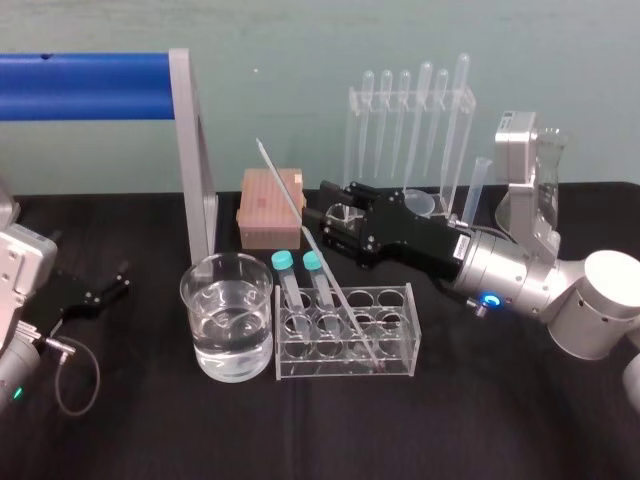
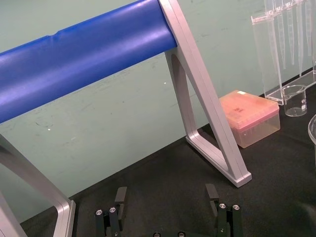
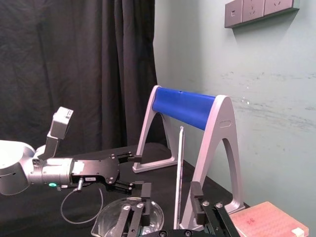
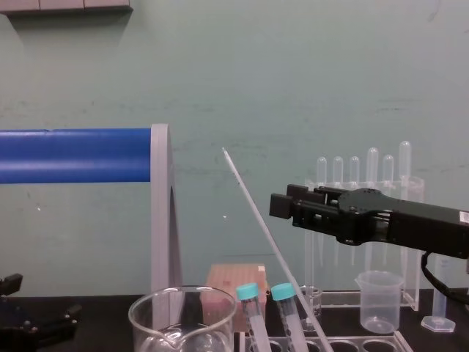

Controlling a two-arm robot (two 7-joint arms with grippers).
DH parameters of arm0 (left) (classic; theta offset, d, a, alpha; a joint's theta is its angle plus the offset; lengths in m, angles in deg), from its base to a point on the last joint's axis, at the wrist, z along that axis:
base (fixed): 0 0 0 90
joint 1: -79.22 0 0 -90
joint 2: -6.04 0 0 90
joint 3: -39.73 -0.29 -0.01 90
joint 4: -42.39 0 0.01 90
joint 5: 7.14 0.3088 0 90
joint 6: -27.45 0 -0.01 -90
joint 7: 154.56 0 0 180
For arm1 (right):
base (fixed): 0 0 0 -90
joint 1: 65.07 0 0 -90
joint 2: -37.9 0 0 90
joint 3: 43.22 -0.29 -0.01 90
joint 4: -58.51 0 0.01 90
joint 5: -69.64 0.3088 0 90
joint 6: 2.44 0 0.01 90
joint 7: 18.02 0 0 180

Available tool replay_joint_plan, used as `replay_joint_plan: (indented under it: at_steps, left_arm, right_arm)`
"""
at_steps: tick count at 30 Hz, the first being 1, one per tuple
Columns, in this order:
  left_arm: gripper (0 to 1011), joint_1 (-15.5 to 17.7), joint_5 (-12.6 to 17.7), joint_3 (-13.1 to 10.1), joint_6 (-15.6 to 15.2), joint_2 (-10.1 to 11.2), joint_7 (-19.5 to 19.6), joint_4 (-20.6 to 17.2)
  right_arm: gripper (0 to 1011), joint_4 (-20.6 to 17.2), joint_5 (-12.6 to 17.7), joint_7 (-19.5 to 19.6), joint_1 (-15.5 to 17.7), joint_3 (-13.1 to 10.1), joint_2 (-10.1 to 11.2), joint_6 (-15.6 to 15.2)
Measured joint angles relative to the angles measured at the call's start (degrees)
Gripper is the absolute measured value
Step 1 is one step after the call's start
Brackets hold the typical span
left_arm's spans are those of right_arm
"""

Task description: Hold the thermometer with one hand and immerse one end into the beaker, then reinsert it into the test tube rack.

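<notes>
While tagging this one fast, marking the thermometer [image 1: 298, 215] as leaning in the test tube rack [image 1: 395, 345], with its lower tip down in a hole in the rack's right half and its upper end slanting toward the robot's left, well above the two teal-capped tubes [image 1: 285, 275] beside it. Judging it as light, stiff, slick and very fragile glass; expecting a snap under a hard squeeze or any sideways load, and a swing if taken near one end. Suggesting a soft pinch on the bare shaft above the tube caps, about mid-length, then lifting along its own slant to avoid levering against the hole. Logging the right gripper [image 1: 328, 215] as hovering near that mid-shaft with jaws about half open and pinching nothing; seeing the thermometer [image 3: 178, 177] lined up with the gap from the right wrist, yet apart from the fingertips in the chest view. Placing the beaker [image 1: 205, 320] just left of the rack, partly filled with clear liquid; failing to tell whether touching the rack. Noting the left gripper [image 1: 122, 278] as parked low at far left over the tabletop [image 1: 480, 420], jaws spread, holding nothing. Skimming a brown tip box [image 1: 270, 205], a pipette stand [image 1: 410, 100] and a blue-barred frame [image 1: 190, 150] behind.
</notes>
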Motion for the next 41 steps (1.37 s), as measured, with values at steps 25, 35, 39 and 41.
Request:
replay_joint_plan:
  at_steps: [25,35,39,41]
  left_arm:
    - [1008,0.0,0.0,0.0,0.0,0.0,0.0,0.0]
    - [1008,0.0,0.0,0.0,0.0,0.0,0.0,0.0]
    - [1008,0.0,0.0,0.0,0.0,0.0,0.0,0.0]
    - [1008,0.0,0.0,0.0,0.0,0.0,0.0,0.0]
  right_arm:
    - [1002,-2.6,-9.3,29.8,9.7,-9.0,2.6,-8.2]
    - [1002,-1.8,-9.7,30.6,10.2,-9.4,2.1,-9.2]
    - [1002,-1.9,-9.7,30.7,10.2,-9.5,2.1,-9.2]
    - [1002,-1.9,-9.7,30.8,10.2,-9.5,2.2,-9.2]
